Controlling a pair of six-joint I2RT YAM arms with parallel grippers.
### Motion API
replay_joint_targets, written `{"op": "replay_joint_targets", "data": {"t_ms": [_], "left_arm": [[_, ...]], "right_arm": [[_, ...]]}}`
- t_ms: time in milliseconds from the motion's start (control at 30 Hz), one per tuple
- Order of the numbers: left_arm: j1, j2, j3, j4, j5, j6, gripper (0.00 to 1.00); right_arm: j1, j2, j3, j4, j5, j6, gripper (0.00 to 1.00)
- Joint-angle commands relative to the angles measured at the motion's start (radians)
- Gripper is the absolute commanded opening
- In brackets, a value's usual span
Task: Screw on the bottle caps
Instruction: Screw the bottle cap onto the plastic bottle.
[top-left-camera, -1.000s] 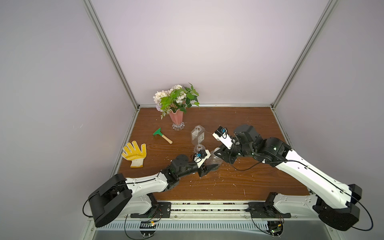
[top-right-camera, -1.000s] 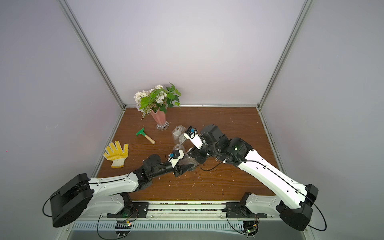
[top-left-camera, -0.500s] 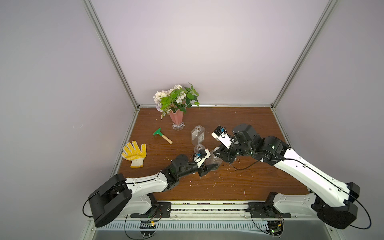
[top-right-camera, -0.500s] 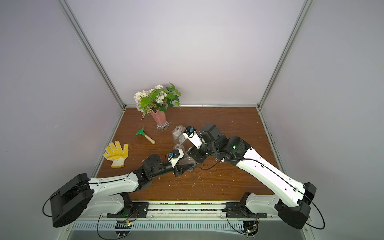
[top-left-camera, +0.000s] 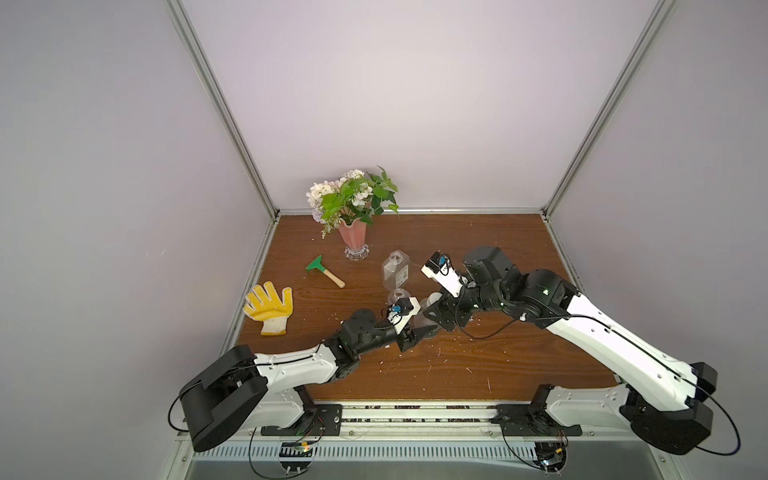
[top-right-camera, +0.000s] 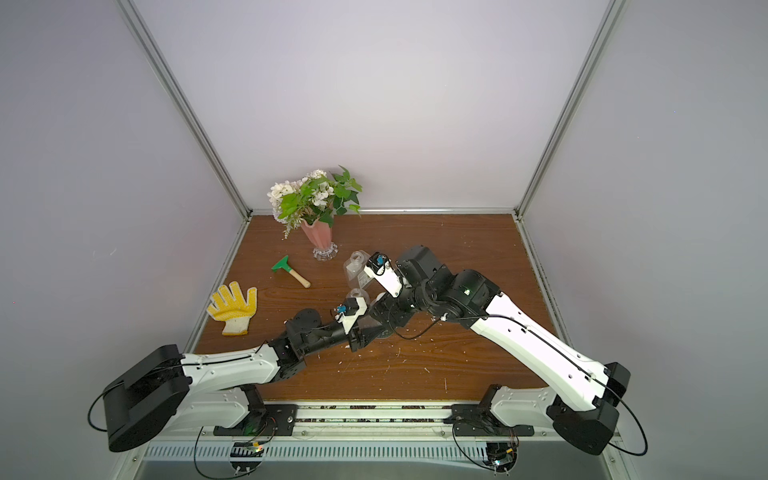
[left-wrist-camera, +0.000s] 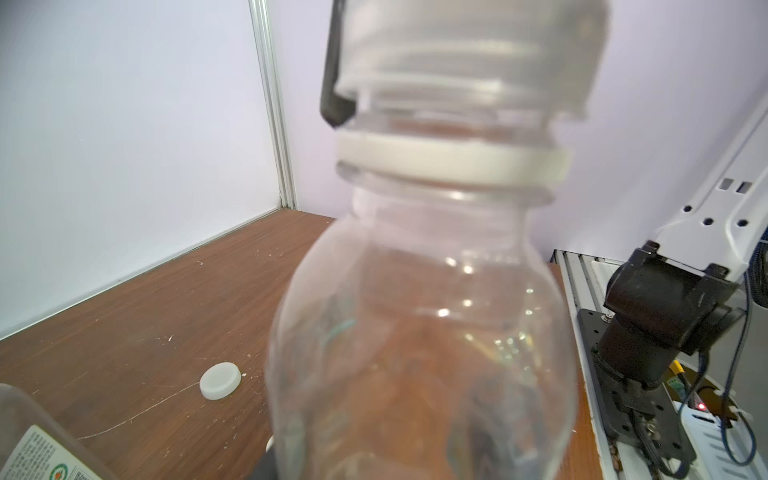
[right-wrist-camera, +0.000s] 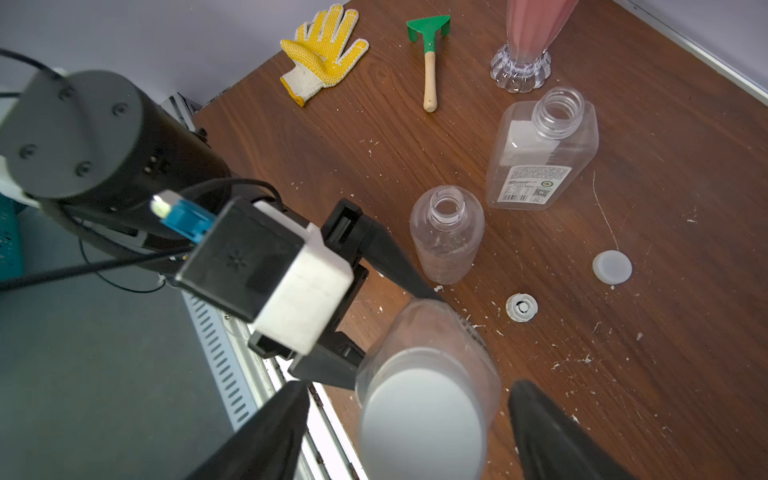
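Observation:
My left gripper (right-wrist-camera: 395, 334) is shut on a rounded clear bottle (left-wrist-camera: 419, 332) and holds it upright low over the table. A white cap (right-wrist-camera: 422, 419) sits on the bottle's neck above a white ring (left-wrist-camera: 449, 166). My right gripper (right-wrist-camera: 409, 388) stands open over that cap, with a gap between the cap and each finger (right-wrist-camera: 266, 436). In both top views the two grippers meet at mid-table (top-left-camera: 428, 320) (top-right-camera: 376, 320). A square labelled bottle (right-wrist-camera: 540, 153) and a slim bottle (right-wrist-camera: 446, 237) stand uncapped behind. A flat white cap (right-wrist-camera: 611, 267) and a ribbed nozzle cap (right-wrist-camera: 521, 307) lie loose on the table.
A pink flower vase (top-left-camera: 352, 239) stands at the back of the wooden table (top-left-camera: 478, 365). A green hand rake (top-left-camera: 324, 270) and a yellow glove (top-left-camera: 270, 305) lie at the left. White crumbs are scattered over the table's front.
My right gripper has opened off the cap, which stays on the held bottle. The left gripper keeps its hold and has barely moved.

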Motion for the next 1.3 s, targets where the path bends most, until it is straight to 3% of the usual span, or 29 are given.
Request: {"op": "replay_joint_targets", "data": {"t_ms": [0,200,333,467,667,933,1100,1267], "left_arm": [[-0.01,0.004,0.01,0.049,-0.018,-0.019,0.55],[-0.003,-0.022,-0.012,0.059,-0.042,-0.063,0.55],[0.037,-0.056,-0.031,0.062,0.005,-0.107,0.55],[0.091,-0.115,-0.056,0.057,0.057,-0.137,0.54],[0.107,-0.195,-0.029,-0.084,0.122,-0.082,0.55],[0.11,-0.221,0.04,-0.193,0.273,-0.011,0.55],[0.109,-0.219,0.053,-0.185,0.3,-0.003,0.55],[0.109,-0.22,0.05,-0.16,0.314,-0.001,0.55]], "right_arm": [[0.003,-0.03,0.054,-0.026,0.023,-0.027,0.9],[-0.012,-0.092,0.087,0.01,0.052,-0.086,0.94],[-0.04,-0.155,0.048,0.09,0.027,-0.155,0.94],[-0.09,-0.24,-0.05,0.211,-0.073,-0.235,0.94],[-0.128,-0.348,-0.217,0.397,-0.263,-0.392,0.94],[-0.143,-0.29,-0.209,0.408,-0.487,-0.539,0.94],[-0.143,-0.258,-0.215,0.424,-0.514,-0.58,0.93],[-0.144,-0.204,-0.188,0.411,-0.534,-0.58,0.86]]}}
